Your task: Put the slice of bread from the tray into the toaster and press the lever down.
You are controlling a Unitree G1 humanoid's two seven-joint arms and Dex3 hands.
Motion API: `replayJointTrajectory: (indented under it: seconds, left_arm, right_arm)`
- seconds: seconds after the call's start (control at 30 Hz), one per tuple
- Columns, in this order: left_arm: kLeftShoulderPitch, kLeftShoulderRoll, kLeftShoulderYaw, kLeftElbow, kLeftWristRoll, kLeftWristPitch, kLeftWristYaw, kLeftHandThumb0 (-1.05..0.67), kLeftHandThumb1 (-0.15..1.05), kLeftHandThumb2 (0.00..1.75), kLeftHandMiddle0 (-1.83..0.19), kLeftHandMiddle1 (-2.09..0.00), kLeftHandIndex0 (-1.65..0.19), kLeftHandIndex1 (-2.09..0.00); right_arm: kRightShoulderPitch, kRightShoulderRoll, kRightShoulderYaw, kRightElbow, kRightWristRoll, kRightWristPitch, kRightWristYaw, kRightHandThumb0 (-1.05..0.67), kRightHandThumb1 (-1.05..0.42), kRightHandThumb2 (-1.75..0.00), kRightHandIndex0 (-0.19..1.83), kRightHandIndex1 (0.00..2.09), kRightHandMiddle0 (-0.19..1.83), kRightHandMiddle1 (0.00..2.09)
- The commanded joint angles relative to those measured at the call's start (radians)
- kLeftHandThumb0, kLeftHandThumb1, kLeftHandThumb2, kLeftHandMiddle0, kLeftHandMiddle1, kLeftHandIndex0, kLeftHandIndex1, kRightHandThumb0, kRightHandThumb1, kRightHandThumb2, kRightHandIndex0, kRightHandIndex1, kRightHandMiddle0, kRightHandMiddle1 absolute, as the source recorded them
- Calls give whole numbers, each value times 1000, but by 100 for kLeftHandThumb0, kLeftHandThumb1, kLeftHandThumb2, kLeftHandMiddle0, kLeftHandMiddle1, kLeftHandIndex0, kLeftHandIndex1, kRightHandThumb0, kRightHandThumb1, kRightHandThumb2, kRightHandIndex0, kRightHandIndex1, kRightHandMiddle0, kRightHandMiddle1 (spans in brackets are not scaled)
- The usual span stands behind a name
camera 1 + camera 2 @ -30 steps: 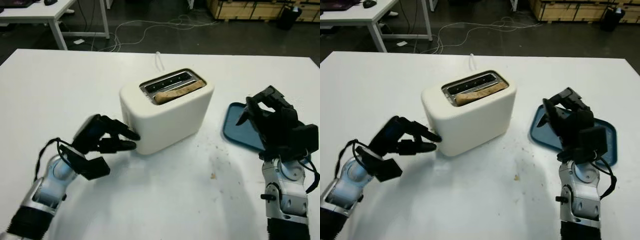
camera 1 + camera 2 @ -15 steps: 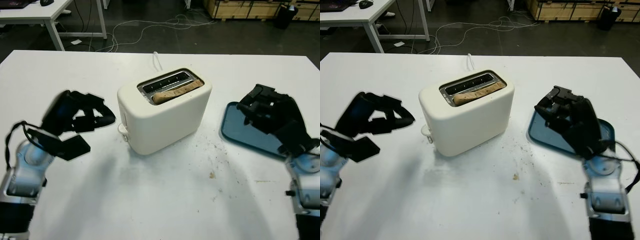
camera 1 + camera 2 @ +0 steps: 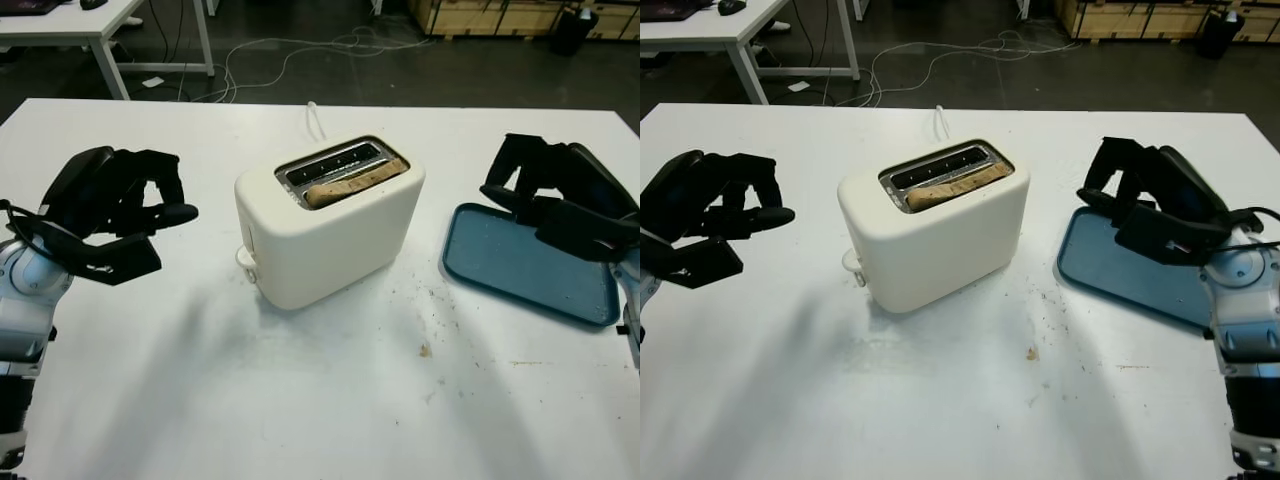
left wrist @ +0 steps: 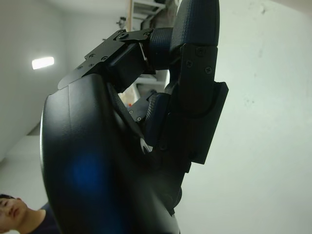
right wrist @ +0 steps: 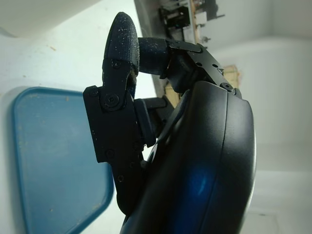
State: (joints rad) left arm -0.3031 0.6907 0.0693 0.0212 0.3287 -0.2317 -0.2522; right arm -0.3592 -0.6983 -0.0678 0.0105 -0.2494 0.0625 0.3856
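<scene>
A cream toaster (image 3: pixel 330 225) stands in the middle of the white table (image 3: pixel 300 400). A slice of bread (image 3: pixel 355 183) sits low in its near slot. The toaster's lever knob (image 3: pixel 245 257) shows low on its left end. To the right lies the blue tray (image 3: pixel 530 265) with nothing on it. My left hand (image 3: pixel 160 195) hangs in the air well left of the toaster, fingers curled, holding nothing. Above the tray's far edge my right hand (image 3: pixel 515 185) is raised, fingers curled too and holding nothing.
A white power cord (image 3: pixel 317 120) runs from the toaster's back to the table's far edge. Crumbs (image 3: pixel 425 350) dot the table near the tray. Beyond the table are a white desk (image 3: pixel 90 20) and cables on the floor. A person (image 4: pixel 14 214) shows in the left wrist view.
My left hand has drawn away from the toaster's lever end, moving left and up. My right hand has moved slightly toward the table's far edge, over the tray. The bread and toaster have stayed put.
</scene>
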Motion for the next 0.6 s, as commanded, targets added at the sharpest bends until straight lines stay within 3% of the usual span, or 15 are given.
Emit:
replayJointTrajectory:
  seconds: [0.0,0.57]
  left_arm:
    - [-24,19,-9,10,10,-12,-13,-87,92,27,-118,-175,-103,-173]
    - [-53,0,-22,33,-1,-56,-27,-88,92,25,-120,-175,-103,-172]
  right_arm:
    - [-31,-15,13,8,-13,-2,6,-61,-92,-45,77,175,56,175]
    - [-56,-23,25,17,-38,15,23,-67,-92,-48,90,175,66,175]
